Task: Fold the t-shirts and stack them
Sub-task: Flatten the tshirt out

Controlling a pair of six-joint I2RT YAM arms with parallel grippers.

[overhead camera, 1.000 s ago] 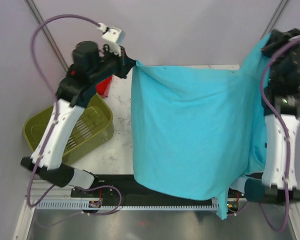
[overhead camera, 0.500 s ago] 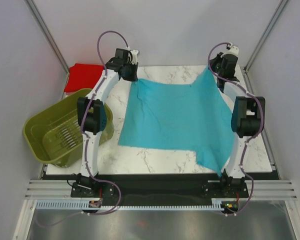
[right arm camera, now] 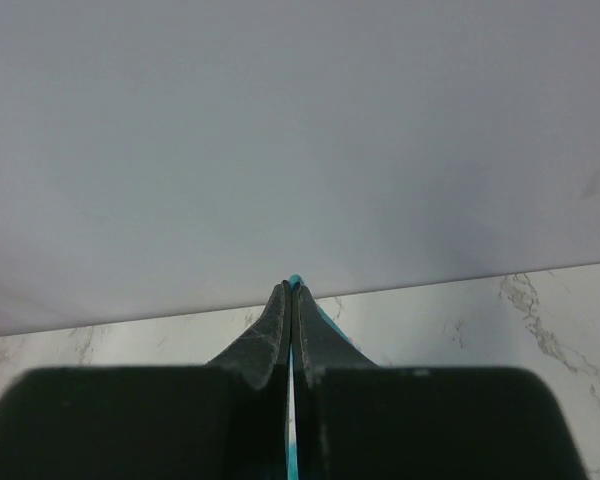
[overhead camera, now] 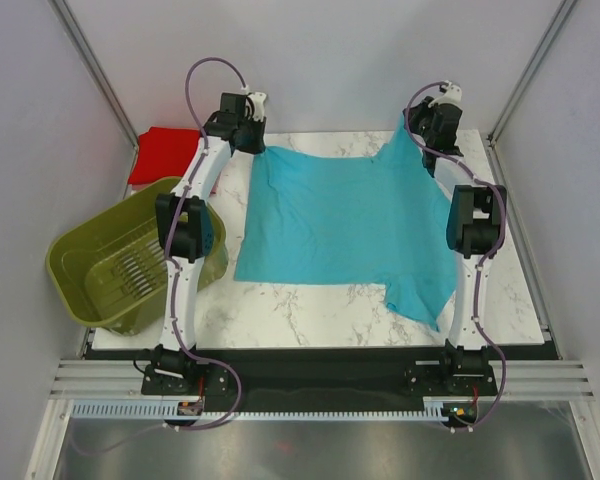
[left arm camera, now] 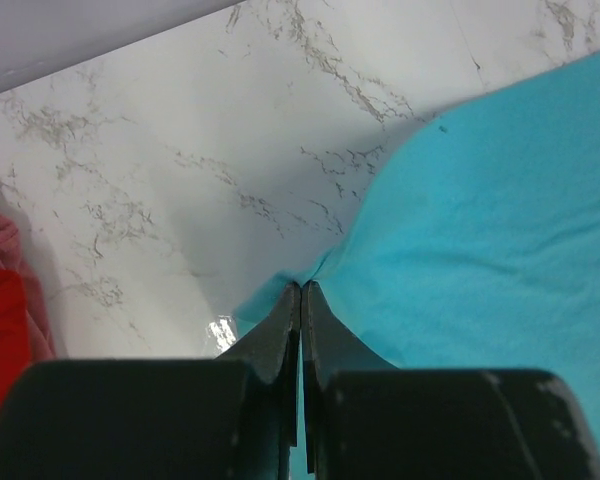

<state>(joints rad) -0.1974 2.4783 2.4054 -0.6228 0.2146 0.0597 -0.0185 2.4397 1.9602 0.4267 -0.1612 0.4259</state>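
The turquoise t-shirt (overhead camera: 345,220) lies spread over the marble table, one sleeve hanging toward the front right. My left gripper (overhead camera: 263,150) is shut on its far left corner, low over the table; in the left wrist view the cloth (left arm camera: 480,230) runs from the pinched fingertips (left arm camera: 301,290). My right gripper (overhead camera: 412,128) is shut on the far right corner, held slightly raised; a sliver of turquoise (right arm camera: 296,283) shows between its tips (right arm camera: 291,288). The red t-shirt (overhead camera: 166,155) sits as a folded bundle at the far left corner, also at the left wrist view's edge (left arm camera: 0,340).
An olive-green slotted basket (overhead camera: 135,255) stands at the table's left edge beside my left arm. Grey walls close in the back and both sides. Bare marble (overhead camera: 300,315) shows in front of the shirt.
Both arms have swung from holding the shirt high and hanging to stretched far back and low. The shirt has been laid out flat on the table and pulled slightly further back.
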